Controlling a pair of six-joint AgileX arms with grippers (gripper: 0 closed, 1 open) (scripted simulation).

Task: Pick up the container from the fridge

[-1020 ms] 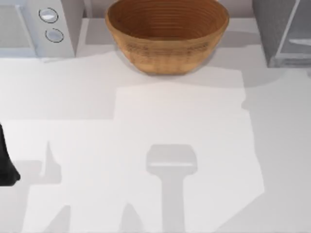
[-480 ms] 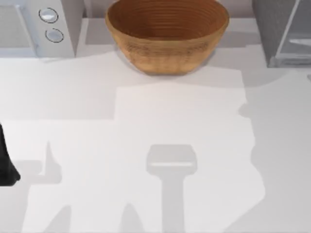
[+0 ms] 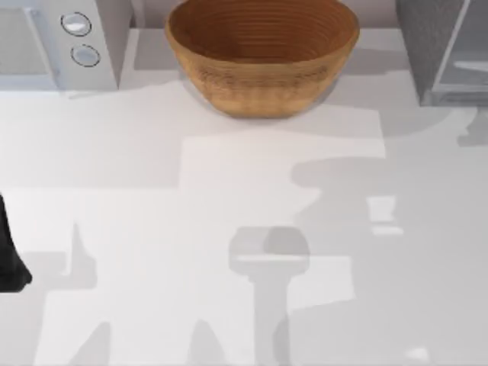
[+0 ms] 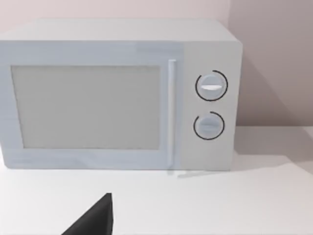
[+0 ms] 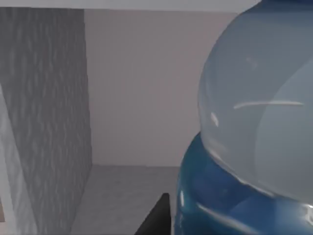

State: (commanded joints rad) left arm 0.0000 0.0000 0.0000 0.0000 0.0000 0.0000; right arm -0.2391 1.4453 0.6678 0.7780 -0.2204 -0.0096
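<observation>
Bottle (image 5: 264, 122) with blue cap (image 5: 220, 205) is sitting inside the fridge (image 3: 438, 53), far right of the table (image 3: 229, 191); a dark finger (image 5: 156, 218) is showing beside it. State of both jaws: cannot tell.

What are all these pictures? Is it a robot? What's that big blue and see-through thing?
Yes, it's a pretend robot inside a computer, with two arms at a white table. One picture looks down from above: you see a big brown bowl, a white microwave at the left, and a grey fridge at the right. The left arm waits at the table's left edge; its camera looks at the microwave. The right arm's camera peeks inside the fridge, very close to a little clear bottle with a blue cap. That's your blue thing! I can't tell whether the hand holds it.
</observation>
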